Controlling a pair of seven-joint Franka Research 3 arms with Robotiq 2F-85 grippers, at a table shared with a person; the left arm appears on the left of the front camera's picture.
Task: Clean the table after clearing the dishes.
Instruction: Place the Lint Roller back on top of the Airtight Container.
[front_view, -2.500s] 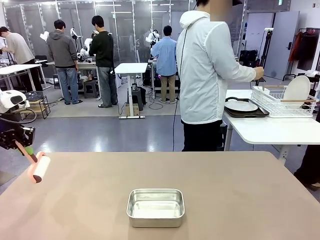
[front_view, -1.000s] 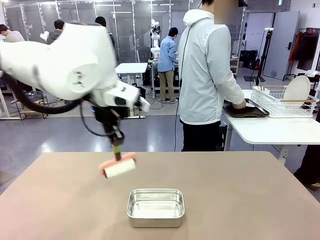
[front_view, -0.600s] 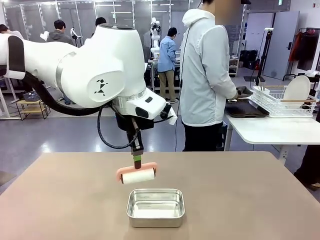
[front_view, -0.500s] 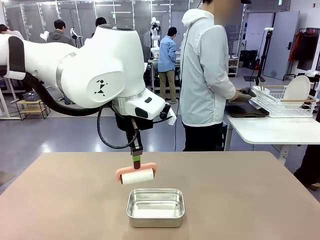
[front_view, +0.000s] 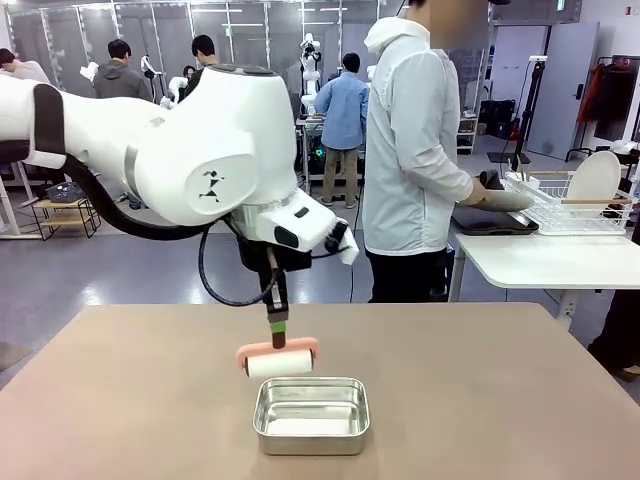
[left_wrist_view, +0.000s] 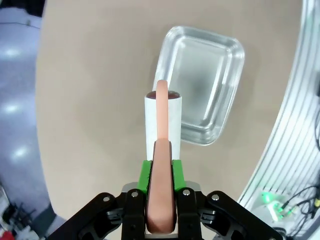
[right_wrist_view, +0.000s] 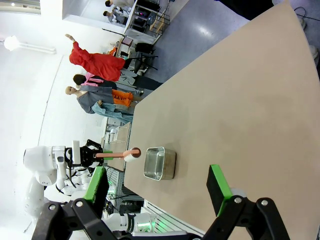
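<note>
My left gripper (front_view: 277, 322) is shut on the salmon-pink handle of a lint roller (front_view: 279, 360). Its white roll hangs low over the beige table (front_view: 480, 400), just beyond the far rim of a steel pan (front_view: 311, 415). In the left wrist view the green pads of the left gripper (left_wrist_view: 160, 172) clamp the handle, and the roll of the lint roller (left_wrist_view: 162, 117) overlaps the steel pan's (left_wrist_view: 207, 85) edge. My right gripper (right_wrist_view: 157, 187) stands open with nothing between its fingers, far from the lint roller (right_wrist_view: 131, 155). One white plate among the dishes (front_view: 594, 178) stands in a rack.
A person (front_view: 410, 150) stands at the far side, hands at a white side table (front_view: 540, 262) with a dark tray (front_view: 495, 222) and a wire dish rack (front_view: 560, 205). Bare tabletop lies on both sides of the pan.
My left arm has swung in from the left with the roller, then brought it toward the pan's far rim. The person has kept handling things at the side table.
</note>
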